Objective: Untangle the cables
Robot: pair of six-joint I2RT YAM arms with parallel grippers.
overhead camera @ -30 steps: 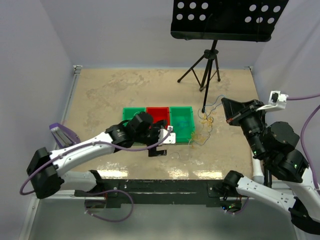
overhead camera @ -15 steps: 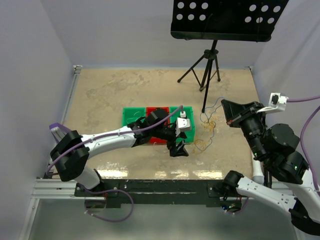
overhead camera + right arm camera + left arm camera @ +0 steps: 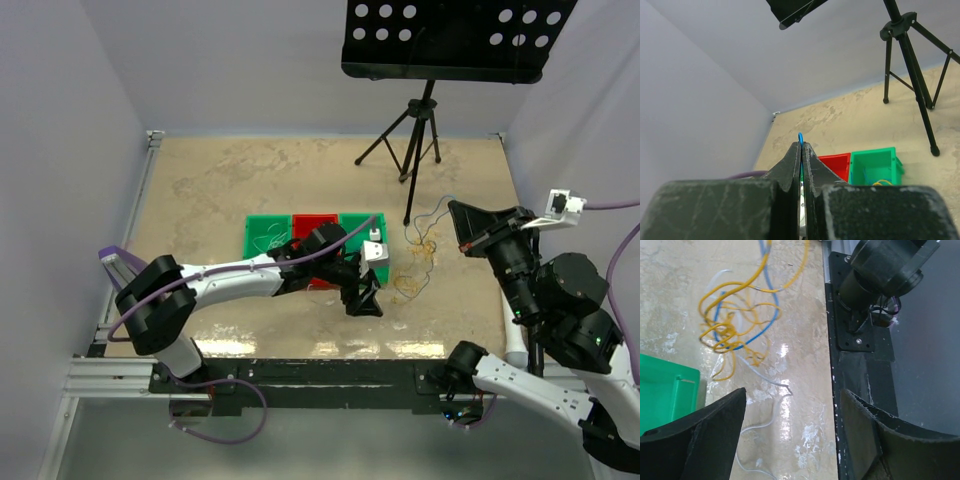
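- Top view: the cables (image 3: 412,262) lie in a loose orange-yellow/blue/whitish knot on the tabletop (image 3: 220,190). The knot sits right of centre, betw. the row of bins and the right edge, near one foot of the tripod (image 3: 420,125).
- Top view: L arm reaches across the near half of the tabletop. The left claw (image 3: 364,300) is low, just left of the knot and near the right-hand green bin (image 3: 358,228). Jaw gap not legible from here.
- L wrist view only: the left claw's jaws stand wide, w/ nothing betw. them and bare tabletop in the gap. The knot lies ahead of the fingers (image 3: 705,435), apart from them. A whitish strand (image 3: 771,384) trails from the knot toward the gap. A black mounting plate (image 3: 855,335) runs along the near edge.
- Top view: the right claw (image 3: 458,225) is held above the tabletop near the right edge. A thin strand rises from the knot to its tip. The grip itself is too small to read here.
- R wrist view only: the right claw's jaws are pressed together on the blue cable (image 3: 800,135), w/ a small blue loop showing at the tips. The red bin (image 3: 836,164) and the right-hand green bin lie beyond.
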